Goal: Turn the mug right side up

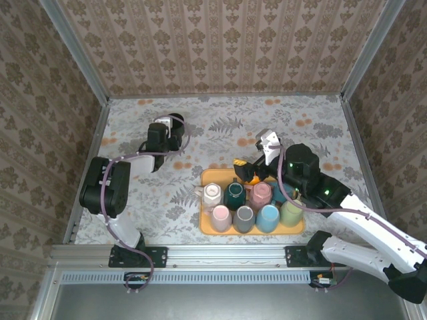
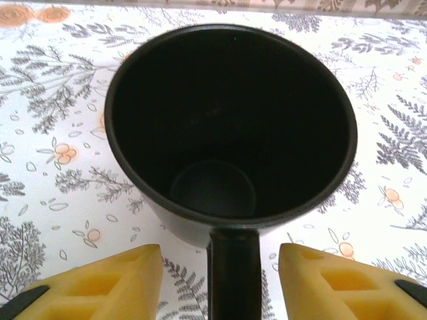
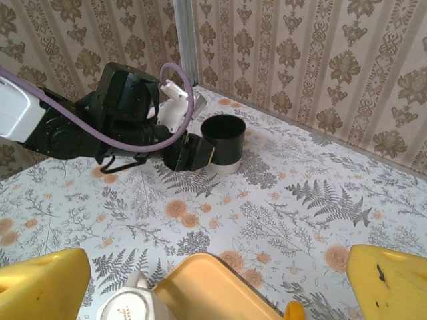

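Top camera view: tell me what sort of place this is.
Probably a robot test booth dressed to look homely, not a real kitchen. Patterned wallpaper hangs in a bare metal frame, two arms are bolted to a rail, and a tray of mugs sits on floral tablecloth.

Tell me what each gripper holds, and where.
Nothing held: left gripper straddles the handle of the black mug, gaps both sides; right gripper open and empty.

Left arm and right arm extended, jaws parted, left seemingly narrower.
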